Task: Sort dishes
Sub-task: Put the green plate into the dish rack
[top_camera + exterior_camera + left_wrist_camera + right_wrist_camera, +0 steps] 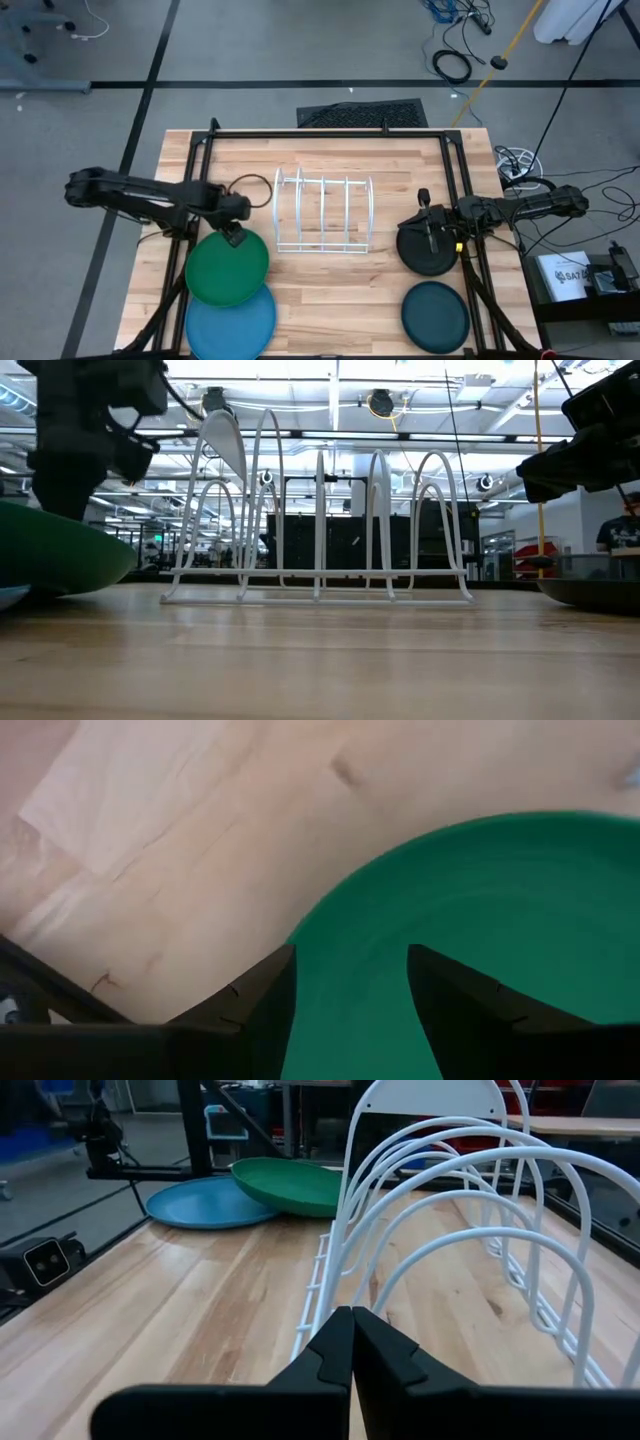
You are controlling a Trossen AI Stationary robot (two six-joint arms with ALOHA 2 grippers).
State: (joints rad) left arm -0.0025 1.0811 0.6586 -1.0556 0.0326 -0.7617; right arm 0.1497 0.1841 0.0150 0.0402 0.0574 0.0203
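Dishes lie on the wooden table [330, 300], two on each side of the white wire rack [323, 213], which serves as the landmark. Left of the rack and nearer the front edge is the large green plate [227, 268]; it overlaps the large light blue plate [230, 322], which sits farther from the rack toward the front edge, and the green one rests tilted, its edge on the blue one. Right of the rack sits the smaller black plate [428, 250], with the smaller dark teal plate [435, 314] in front of it, the two apart.

The left gripper [234, 234] is at the green plate's rim on the side toward the table's back edge. In the left wrist view its fingers [250, 1010] are spread, with the green plate's [500, 920] inner face below them; whether they press on it cannot be told.

The right gripper [424, 200] hovers just right of the rack, over the black plate's far edge. In the right wrist view its fingers [330, 1355] are pressed together with nothing between them, pointing at the rack [440, 1230], beyond which the green plate [295, 1185] and blue plate [205, 1202] show.
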